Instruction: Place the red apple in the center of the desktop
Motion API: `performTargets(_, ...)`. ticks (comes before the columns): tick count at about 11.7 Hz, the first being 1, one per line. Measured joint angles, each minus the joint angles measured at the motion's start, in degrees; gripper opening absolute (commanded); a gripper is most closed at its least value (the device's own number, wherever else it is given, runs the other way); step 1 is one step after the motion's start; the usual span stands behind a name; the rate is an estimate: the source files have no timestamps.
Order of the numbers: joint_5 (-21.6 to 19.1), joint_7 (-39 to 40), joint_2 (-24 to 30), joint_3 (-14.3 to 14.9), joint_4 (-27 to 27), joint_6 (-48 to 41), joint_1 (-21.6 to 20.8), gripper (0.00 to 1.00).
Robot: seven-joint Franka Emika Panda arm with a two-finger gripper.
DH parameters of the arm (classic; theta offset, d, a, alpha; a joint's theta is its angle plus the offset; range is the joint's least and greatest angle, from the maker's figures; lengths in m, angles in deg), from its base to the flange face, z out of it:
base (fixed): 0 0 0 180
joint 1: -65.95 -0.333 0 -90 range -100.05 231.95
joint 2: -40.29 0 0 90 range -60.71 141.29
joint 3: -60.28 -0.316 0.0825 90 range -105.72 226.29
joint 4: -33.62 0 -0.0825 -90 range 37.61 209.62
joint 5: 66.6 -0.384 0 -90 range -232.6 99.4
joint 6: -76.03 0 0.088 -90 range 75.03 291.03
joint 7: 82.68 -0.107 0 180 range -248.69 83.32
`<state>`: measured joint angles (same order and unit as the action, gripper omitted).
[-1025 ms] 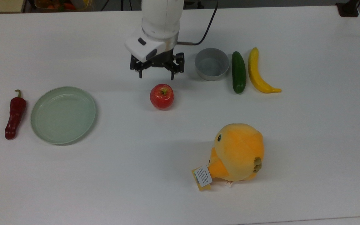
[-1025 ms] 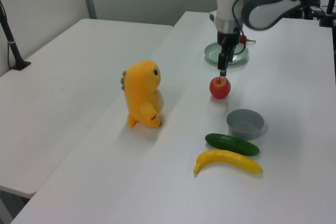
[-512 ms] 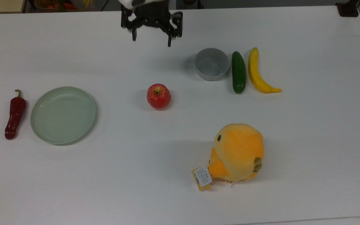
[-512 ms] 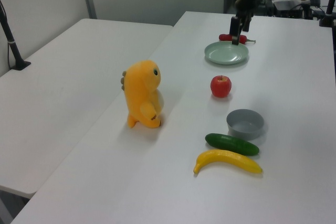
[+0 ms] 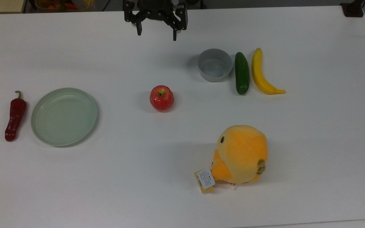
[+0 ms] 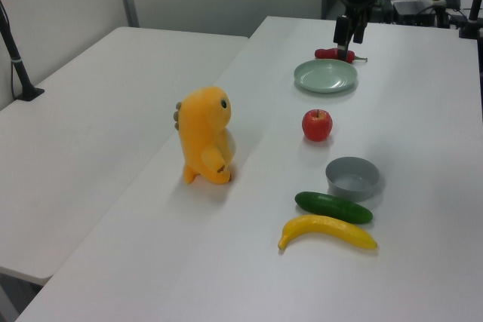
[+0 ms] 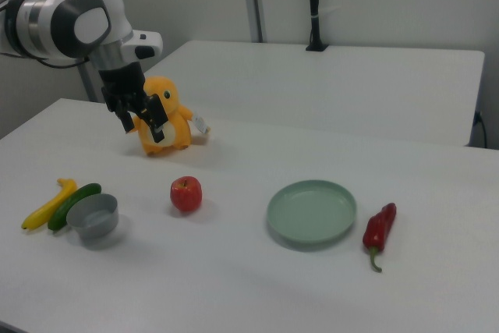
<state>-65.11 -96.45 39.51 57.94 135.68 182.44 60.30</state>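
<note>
Since nothing is touching it, the red apple [image 5: 162, 98] is sitting on its own on the desktop [image 5: 138, 177], stem up, roughly at the middle of the white surface, which is where the task is asking for it to be; by that reading the placing looks done. Taking the apple as the landmark, the pale green plate [image 5: 64, 116] is lying well apart on the top view's left, with the red chili [image 5: 15, 116] just beyond the plate, while the grey bowl [image 5: 214, 64], the cucumber [image 5: 242, 77] and the banana [image 5: 262, 75] are lining up on the top view's right and a little farther back. The yellow plush toy [image 5: 239, 155] is standing nearer the front edge, to the apple's right.

The gripper [image 5: 156, 31] is hanging well clear of the apple, up above the far edge of the desktop, with its fingers spread wide and carrying nothing, so the apple is lying free below and in front of it.
</note>
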Motion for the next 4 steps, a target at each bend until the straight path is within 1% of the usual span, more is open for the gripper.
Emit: performTargets(4,0.0,0.0,-0.22,0.03,0.21,0.0,0.0,1.0)
